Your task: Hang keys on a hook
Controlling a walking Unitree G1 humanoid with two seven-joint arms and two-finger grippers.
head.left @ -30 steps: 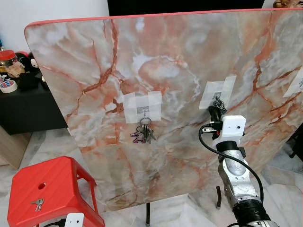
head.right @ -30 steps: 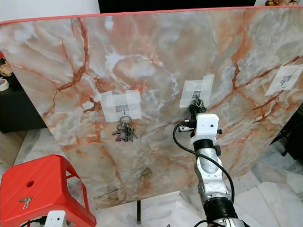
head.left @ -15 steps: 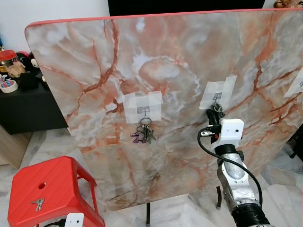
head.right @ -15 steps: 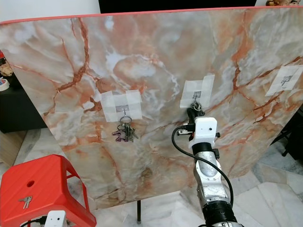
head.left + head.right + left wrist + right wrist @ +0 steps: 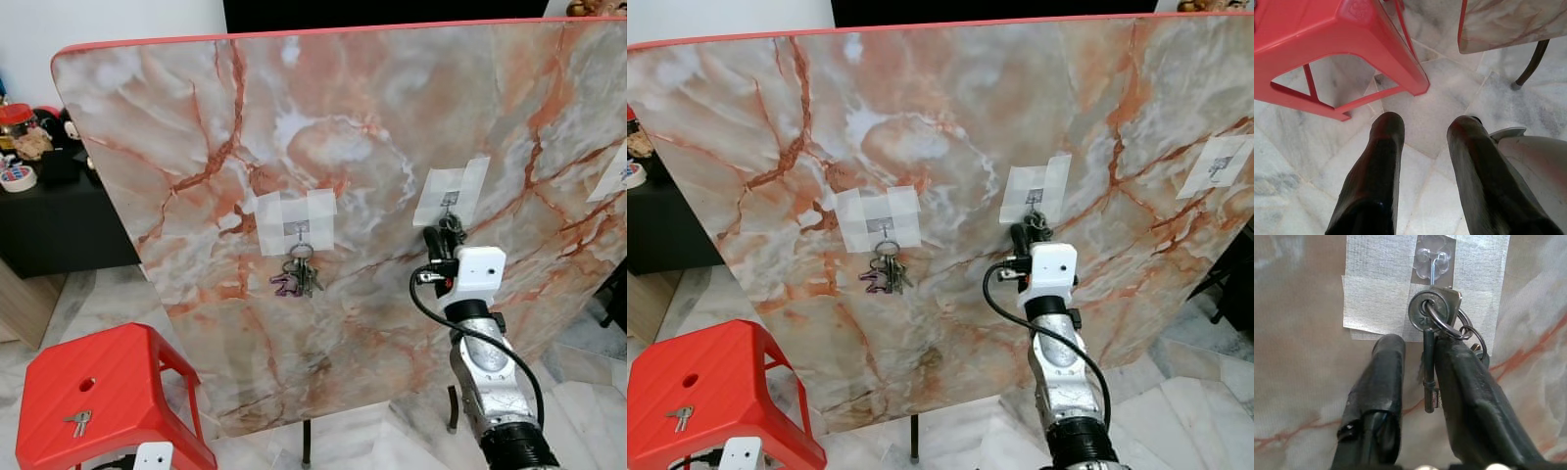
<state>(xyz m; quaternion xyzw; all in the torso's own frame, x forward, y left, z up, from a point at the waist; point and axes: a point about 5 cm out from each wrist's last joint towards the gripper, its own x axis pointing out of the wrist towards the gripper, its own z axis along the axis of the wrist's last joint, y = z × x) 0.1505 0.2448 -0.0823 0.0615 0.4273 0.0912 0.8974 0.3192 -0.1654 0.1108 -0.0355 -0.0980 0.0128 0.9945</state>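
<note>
Tabletop: marble-patterned tabletop (image 5: 372,117) stands tipped on edge before me, with taped hooks across its face.
Stool: red stool (image 5: 108,387) at 7 o'clock, a small key pair (image 5: 78,422) on its seat.
Left claw: my left claw (image 5: 1422,147) hangs over the floor, fingers apart.
Right claw: my right claw (image 5: 1418,382) is raised to the middle hook (image 5: 1434,265), fingers apart, one finger touching the keys (image 5: 1431,320).
Keys: hanging on that hook.
Other bunch: second key bunch (image 5: 298,274) at 9 o'clock of my right claw.

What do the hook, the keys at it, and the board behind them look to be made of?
Hook: clear glossy plastic base with a thin wire prong, held by matte white tape. Keys: dull grey metal on steel-looking rings. Board: likely a marble-print laminate tabletop; the smooth sheen and red edge suggest it isn't stone.
</note>
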